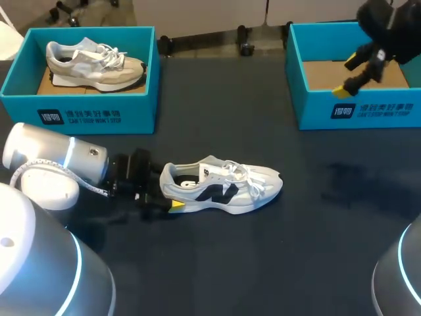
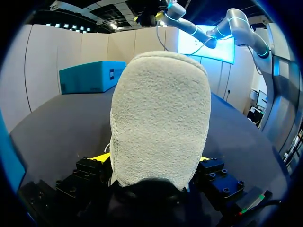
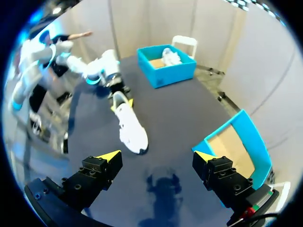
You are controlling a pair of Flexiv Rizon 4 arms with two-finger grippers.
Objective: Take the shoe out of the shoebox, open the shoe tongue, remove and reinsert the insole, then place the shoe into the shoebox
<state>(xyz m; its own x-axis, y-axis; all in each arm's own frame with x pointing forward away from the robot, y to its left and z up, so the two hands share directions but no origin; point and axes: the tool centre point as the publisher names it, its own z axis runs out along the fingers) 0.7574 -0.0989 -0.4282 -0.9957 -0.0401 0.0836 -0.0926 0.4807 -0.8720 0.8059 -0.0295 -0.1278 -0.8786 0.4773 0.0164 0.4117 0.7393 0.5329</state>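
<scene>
Left wrist cam just shows the fuzzy, towel-like rounded heel of the white shoe pinched between the yellow tips of the left gripper, but the head cam gives you the whole shoe sitting on its sole on the matte dark table, well apart from both boxes. Meanwhile the right gripper hangs with fingers spread wide over the teal shoebox with its brown cardboard floor, and the other teal box at far left holds a beige sneaker.

The shoe on the dark bench is white with a black emblem. The left shoebox and right shoebox are teal with brown floors; the boxed shoe is beige and grey.
</scene>
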